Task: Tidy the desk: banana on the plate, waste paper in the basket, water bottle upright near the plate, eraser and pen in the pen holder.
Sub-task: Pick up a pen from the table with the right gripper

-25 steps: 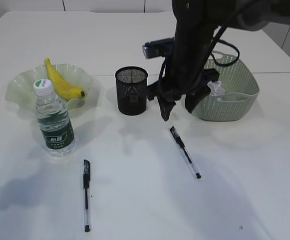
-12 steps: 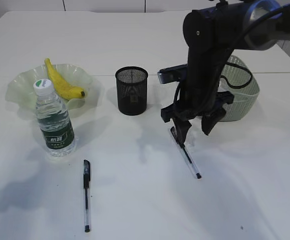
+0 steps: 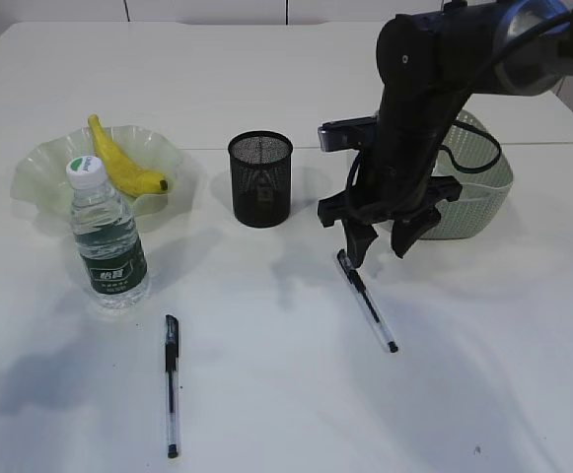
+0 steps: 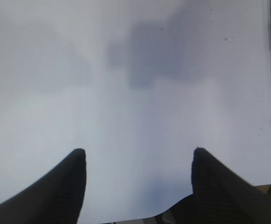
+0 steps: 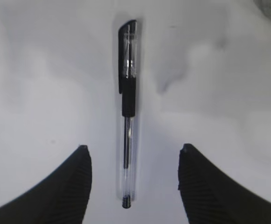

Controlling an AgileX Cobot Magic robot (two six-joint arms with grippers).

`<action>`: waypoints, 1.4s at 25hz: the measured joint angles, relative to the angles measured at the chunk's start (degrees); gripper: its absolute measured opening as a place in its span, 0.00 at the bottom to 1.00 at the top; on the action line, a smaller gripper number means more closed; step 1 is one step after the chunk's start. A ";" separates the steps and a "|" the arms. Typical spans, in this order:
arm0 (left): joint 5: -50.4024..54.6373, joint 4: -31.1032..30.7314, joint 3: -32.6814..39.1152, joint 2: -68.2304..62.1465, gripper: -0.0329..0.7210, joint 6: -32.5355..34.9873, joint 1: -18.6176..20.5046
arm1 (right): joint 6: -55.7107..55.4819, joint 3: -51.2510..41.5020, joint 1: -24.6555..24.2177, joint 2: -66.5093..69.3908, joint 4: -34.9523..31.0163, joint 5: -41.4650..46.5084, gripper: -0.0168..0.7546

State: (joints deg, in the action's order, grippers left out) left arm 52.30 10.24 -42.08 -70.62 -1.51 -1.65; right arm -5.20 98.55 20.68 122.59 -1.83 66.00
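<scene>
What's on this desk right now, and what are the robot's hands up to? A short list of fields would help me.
banana: lying in the plate
plate: pale green, back left
water bottle: upright in front of the plate
pen holder: black mesh cup, centre
basket: right rear, partly hidden by the arm
pens: two on the desk, one front left, one under the right hand
right hand: open, straddling that pen, not gripping
left hand: open above bare desk
</scene>
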 joint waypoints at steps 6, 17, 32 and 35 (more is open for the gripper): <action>-0.47 0.11 0.00 0.00 0.70 0.00 0.00 | -0.24 0.00 0.10 0.00 -0.13 -0.74 0.59; -1.41 0.11 0.00 0.00 0.70 0.00 0.00 | -0.22 0.92 0.10 3.84 -2.07 -0.55 0.59; -1.77 0.11 0.00 0.00 0.70 0.00 0.00 | -0.22 1.46 0.10 7.62 -2.68 -0.55 0.59; -1.79 0.11 0.00 0.00 0.70 0.00 0.00 | -0.22 1.46 0.10 8.15 -2.92 -0.65 0.59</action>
State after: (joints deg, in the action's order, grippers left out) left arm 50.51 10.36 -42.08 -70.62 -1.51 -1.65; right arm -5.42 100.01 20.78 130.74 -4.75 65.35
